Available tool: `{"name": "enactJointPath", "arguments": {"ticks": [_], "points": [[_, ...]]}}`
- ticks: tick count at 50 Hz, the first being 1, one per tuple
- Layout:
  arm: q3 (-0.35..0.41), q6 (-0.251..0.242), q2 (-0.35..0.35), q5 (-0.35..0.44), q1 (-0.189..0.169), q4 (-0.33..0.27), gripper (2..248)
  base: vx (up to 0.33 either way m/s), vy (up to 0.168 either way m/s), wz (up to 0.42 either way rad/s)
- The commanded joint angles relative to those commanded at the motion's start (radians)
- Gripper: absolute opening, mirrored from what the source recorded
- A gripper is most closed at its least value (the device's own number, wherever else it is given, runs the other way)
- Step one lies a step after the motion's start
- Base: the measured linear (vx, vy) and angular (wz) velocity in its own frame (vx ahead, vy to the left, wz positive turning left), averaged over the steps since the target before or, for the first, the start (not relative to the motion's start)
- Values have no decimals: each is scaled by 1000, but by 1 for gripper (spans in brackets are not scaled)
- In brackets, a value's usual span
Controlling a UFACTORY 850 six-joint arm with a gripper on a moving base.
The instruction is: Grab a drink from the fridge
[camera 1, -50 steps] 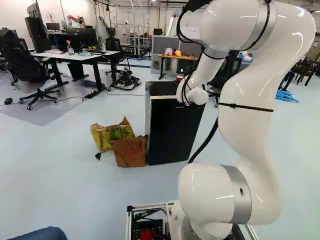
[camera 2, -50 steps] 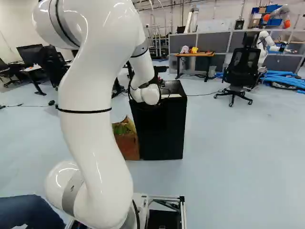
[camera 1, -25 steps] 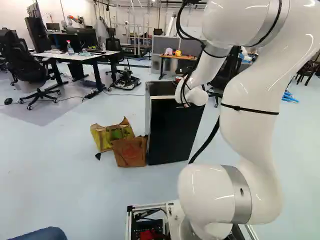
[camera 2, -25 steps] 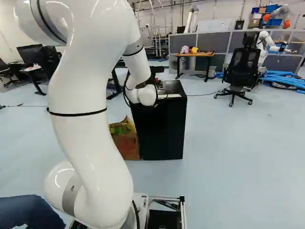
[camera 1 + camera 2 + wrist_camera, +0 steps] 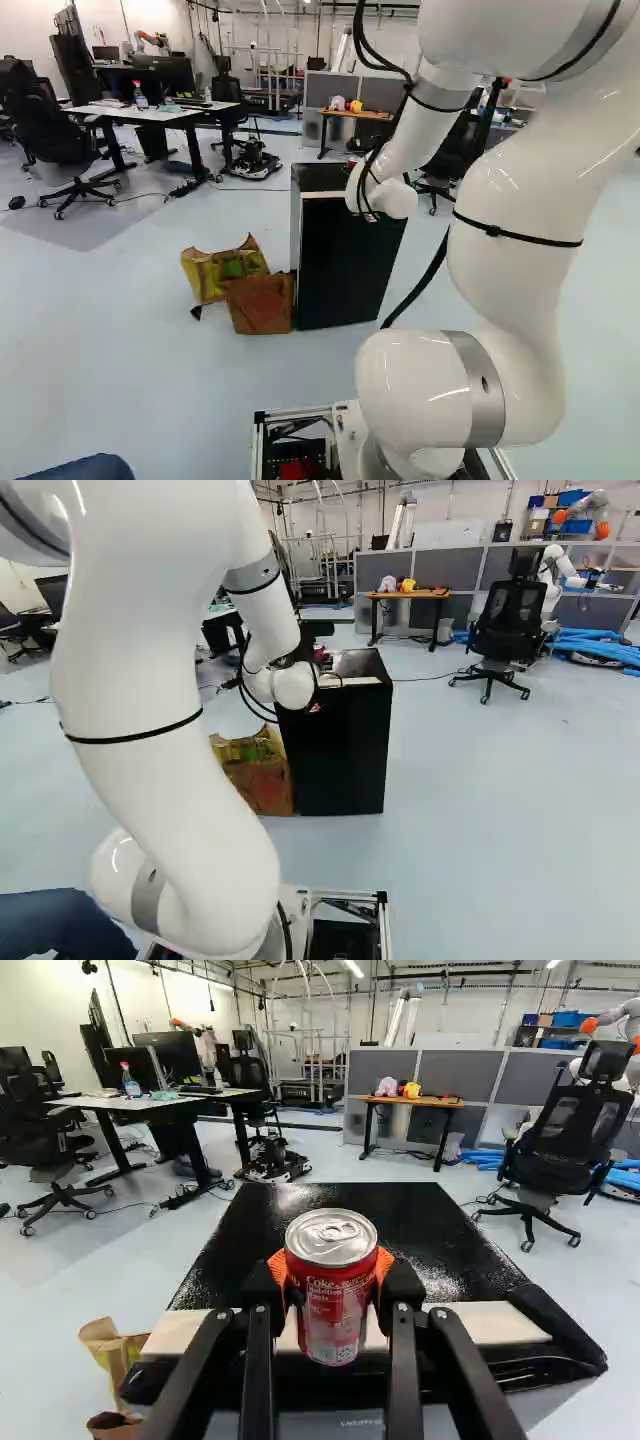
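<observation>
In the right base view my gripper [image 5: 318, 668] is mostly hidden behind the white wrist, at the upper front of the black fridge [image 5: 335, 745]. A bit of the red can [image 5: 320, 655] shows there. The wrist view has the gripper [image 5: 333, 1295] shut on this red drink can [image 5: 336, 1310], orange pads against both its sides. The can stands upright between the fingers, its silver lid facing up, over the front part of the fridge's glossy black top [image 5: 400, 1225]. The fridge door [image 5: 345, 265] looks closed in the left base view.
A yellow bag [image 5: 225, 272] and a brown bag [image 5: 262, 303] stand on the floor against the fridge's side. Behind it are a wooden table [image 5: 425, 1103] and grey partitions. An office chair [image 5: 562, 1140] and another robot [image 5: 553, 570] stand farther off.
The base has stayed still. My arm's upper links have swung right in the left base view and left in the right base view; the wrist has shifted slightly left.
</observation>
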Motion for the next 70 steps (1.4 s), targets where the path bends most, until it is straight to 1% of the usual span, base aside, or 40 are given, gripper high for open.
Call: {"name": "enactJointPath", "arguments": {"ticks": [24, 40, 55, 70], "points": [[214, -26, 189, -38, 58, 77, 100, 0, 0, 0], [335, -40, 296, -60, 91, 121, 100, 0, 0, 0], [422, -51, 373, -76, 115, 153, 100, 0, 0, 0], [483, -58, 428, -87, 132, 175, 100, 0, 0, 0]]}}
